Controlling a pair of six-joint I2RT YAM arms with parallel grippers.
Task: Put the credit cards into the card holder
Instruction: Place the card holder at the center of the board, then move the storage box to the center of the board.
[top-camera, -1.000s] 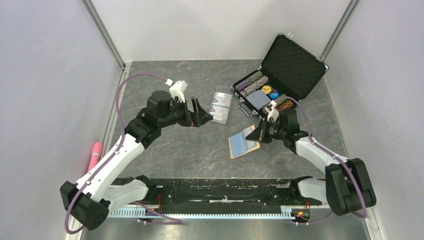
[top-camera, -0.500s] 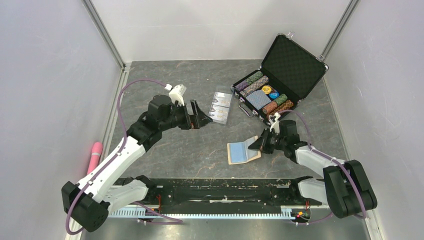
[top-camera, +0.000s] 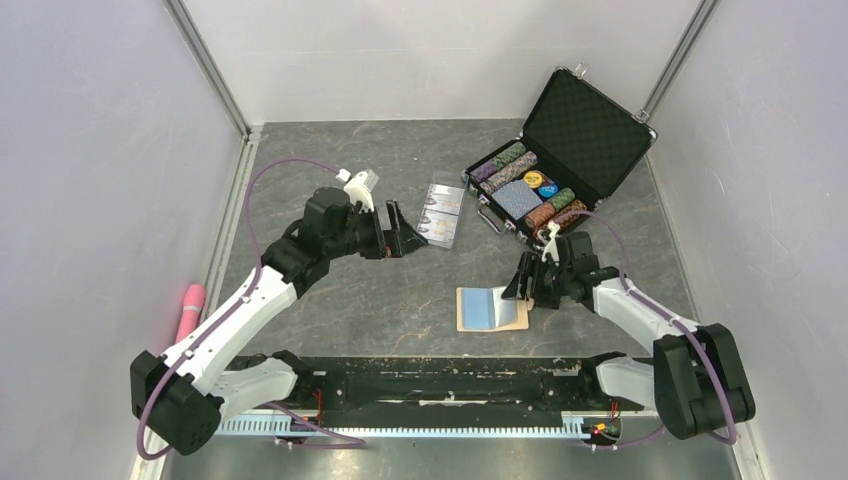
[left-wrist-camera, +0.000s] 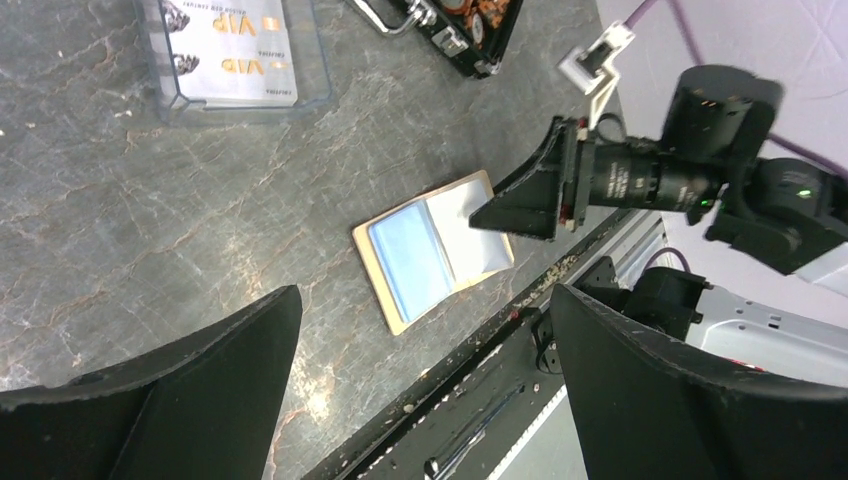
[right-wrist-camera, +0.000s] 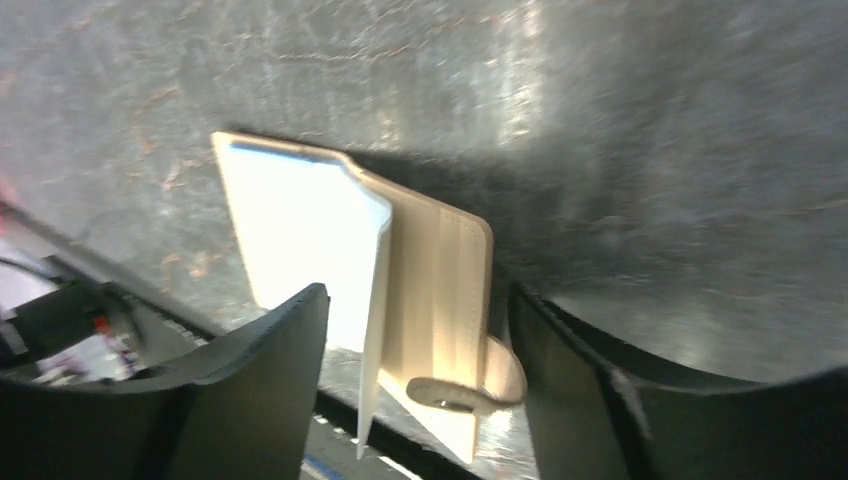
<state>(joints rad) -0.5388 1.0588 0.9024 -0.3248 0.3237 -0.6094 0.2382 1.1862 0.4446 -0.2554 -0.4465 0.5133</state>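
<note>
tan leather-look card holder (top-camera: 492, 308), lying opened on the grey marbled worktop (top-camera: 400, 300) near its front rail, pale blue lining upward. in the right wrist view one leaf stands partly raised and the snap tab shows at the holder's near end. right fingers (right-wrist-camera: 250, 400): spread apart, nothing clamped, set low over the holder's right-hand leaf, one tip at or just above it; contact cannot be told. credit cards (top-camera: 443, 213): silvery, gold "vip" lettering, stacked in a shallow clear tray (left-wrist-camera: 310, 60) further back on the worktop, well apart from the holder. left fingers (left-wrist-camera: 180, 400): wide apart, empty, held above the worktop just left of the tray. black poker-chip case (top-camera: 585, 130): lid up, chips in rows, behind the right arm. pink object (top-camera: 188, 310): at the worktop's left edge.
</note>
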